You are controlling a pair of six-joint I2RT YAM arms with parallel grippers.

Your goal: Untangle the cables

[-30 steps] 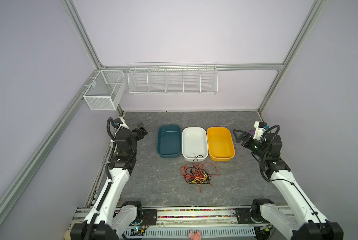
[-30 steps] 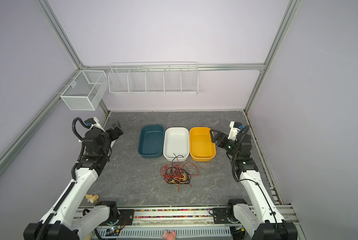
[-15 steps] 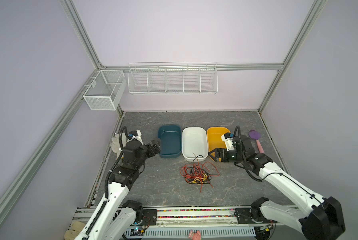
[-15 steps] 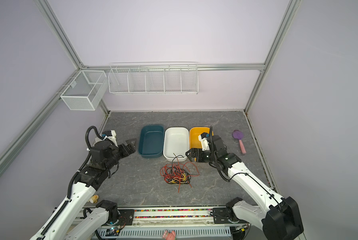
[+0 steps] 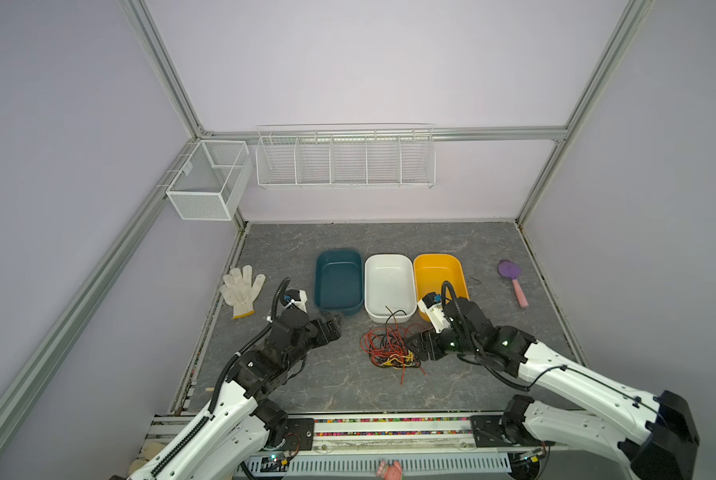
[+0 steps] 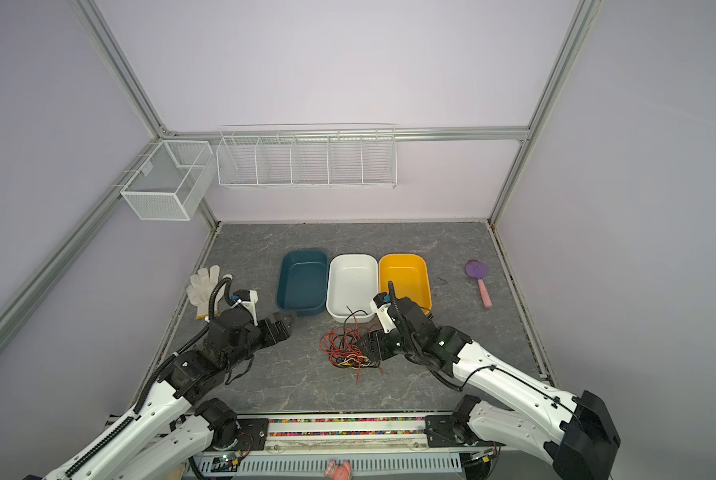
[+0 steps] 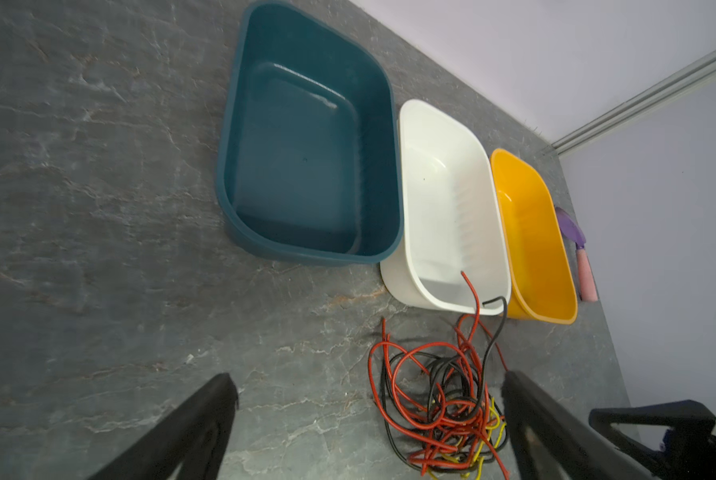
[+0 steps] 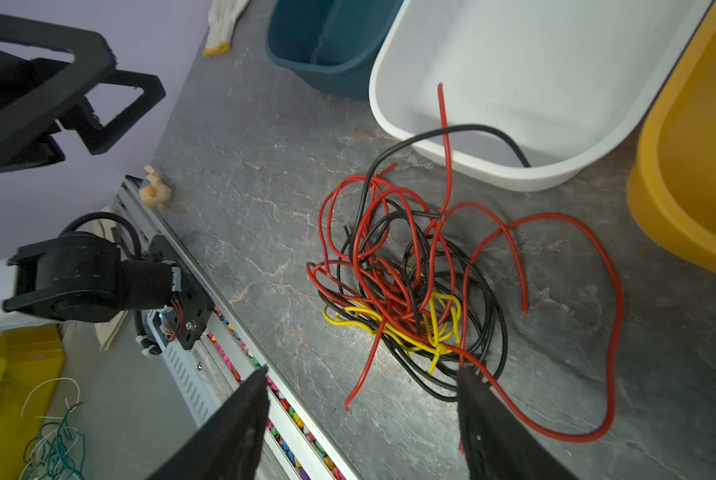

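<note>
The cables (image 5: 389, 351) (image 6: 348, 351) lie as one tangle of thin red, black and yellow wires on the grey table, just in front of the white bin. A red end and a black end arch over that bin's front rim (image 8: 518, 176). My left gripper (image 5: 335, 326) (image 7: 366, 384) hovers open to the left of the tangle, a short way off. My right gripper (image 5: 410, 345) (image 8: 362, 374) is open and low at the tangle's right edge. One of its fingers (image 8: 478, 399) overlaps a red loop, and a loose red end lies between the jaws. Neither gripper holds anything.
A teal bin (image 5: 338, 254), a white bin (image 5: 389, 257) and a yellow bin (image 5: 437, 257) stand side by side behind the tangle. A white glove (image 5: 242, 289) lies far left and a purple and pink scoop (image 5: 514, 282) far right. Wire baskets (image 5: 343, 158) hang on the back wall.
Both arms have swung down from the table's sides toward the middle. The right gripper has reached the tangle's right edge; the left has come level with the teal bin's front.
</note>
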